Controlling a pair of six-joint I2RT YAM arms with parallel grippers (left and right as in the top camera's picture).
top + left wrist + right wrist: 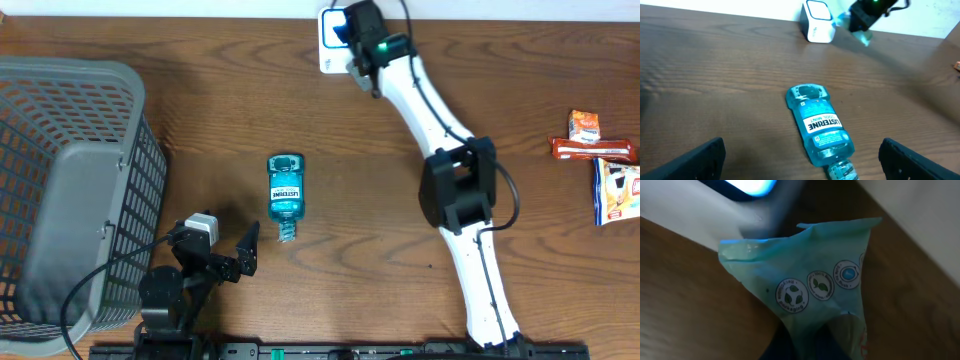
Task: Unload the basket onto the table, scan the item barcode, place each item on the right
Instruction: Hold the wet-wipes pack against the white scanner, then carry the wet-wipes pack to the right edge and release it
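Right gripper [350, 32] clenched on a teal packet [810, 290] at the far scanner [817, 22].
Left gripper [228, 238] released, just left of the mouthwash bottle [285, 188].

My left gripper [226, 241] sits close in, jaws spread wide; my right arm [440, 125] reaches far across, right gripper [352, 28] pinched shut.
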